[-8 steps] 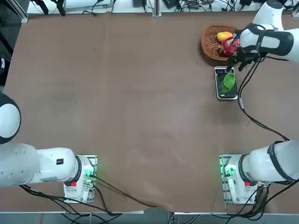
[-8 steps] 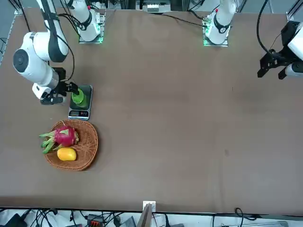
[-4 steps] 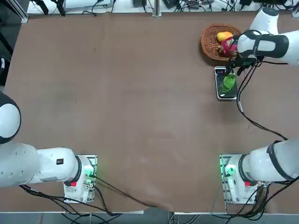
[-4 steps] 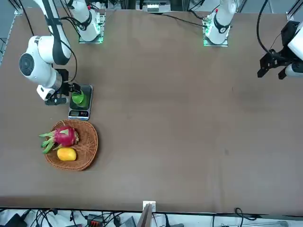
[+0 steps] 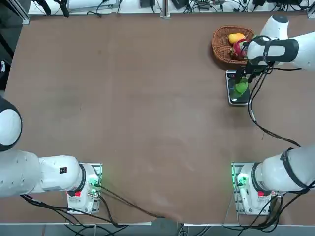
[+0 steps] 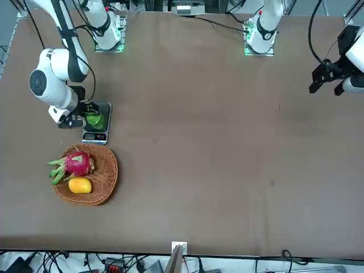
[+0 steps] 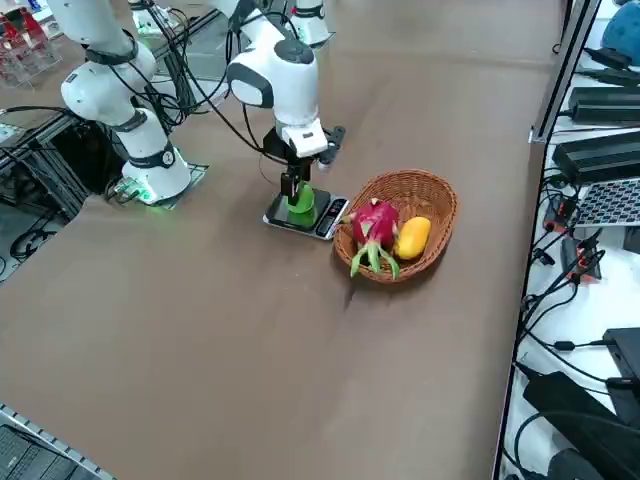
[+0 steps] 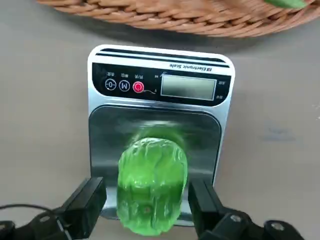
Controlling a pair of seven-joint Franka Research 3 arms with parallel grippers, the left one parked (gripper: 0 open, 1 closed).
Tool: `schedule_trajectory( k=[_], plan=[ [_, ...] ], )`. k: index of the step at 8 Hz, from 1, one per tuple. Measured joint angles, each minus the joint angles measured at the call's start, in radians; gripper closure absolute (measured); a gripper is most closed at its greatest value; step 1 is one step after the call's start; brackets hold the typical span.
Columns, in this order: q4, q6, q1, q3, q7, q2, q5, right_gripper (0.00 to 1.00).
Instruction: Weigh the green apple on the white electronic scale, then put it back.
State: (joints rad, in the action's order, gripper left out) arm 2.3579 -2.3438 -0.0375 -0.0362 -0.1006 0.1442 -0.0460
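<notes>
1. Hanging over the near end of the white electronic scale (image 8: pixel 156 130), the right claw (image 8: pixel 150 202) pointed straight down at the worktop (image 5: pixel 147 98), its fingers (image 8: pixel 85 200) spread wide on either side of the green apple (image 8: pixel 152 187) with a gap on both sides, gripping nothing.
2. Resting on the dark platform of the scale, the green apple sat between the two finger pads and apart from them, toward the platform's end away from the display. Seen from the wrist it looked slightly longer than wide, its long axis running along the scale's length toward the display end; which end carried the stem could not be told.
3. Lying flat on the worktop, the scale had its long axis running away from the robot's base, with the display end and its round buttons turned toward the wicker basket (image 7: pixel 430 195).
4. Just beyond the display end stood the basket, its rim near the scale but not touching it.
5. Inside the basket lay a pink dragon fruit (image 7: pixel 375 225) on the side closer to the scale, its green leaves hanging over the rim, and a yellow-orange fruit (image 7: pixel 412 237) just beside it.
6. From overhead, the right arm's wrist and a dark cable (image 5: pixel 256 115) covered part of the scale and part of the basket's near rim.
</notes>
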Motion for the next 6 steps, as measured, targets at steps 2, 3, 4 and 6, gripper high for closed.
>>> schedule_trajectory(
  k=[2, 3, 4, 6],
  plan=[
    [0.000, -0.010, 0.000, 0.000, -0.003, 0.021, 0.000, 0.00],
    [0.000, -0.018, 0.000, 0.000, -0.003, 0.029, 0.000, 0.01],
    [0.000, -0.028, 0.000, 0.000, -0.004, 0.035, 0.000, 0.02],
    [0.000, -0.042, 0.000, 0.000, -0.005, 0.048, 0.000, 0.09]
  ],
)
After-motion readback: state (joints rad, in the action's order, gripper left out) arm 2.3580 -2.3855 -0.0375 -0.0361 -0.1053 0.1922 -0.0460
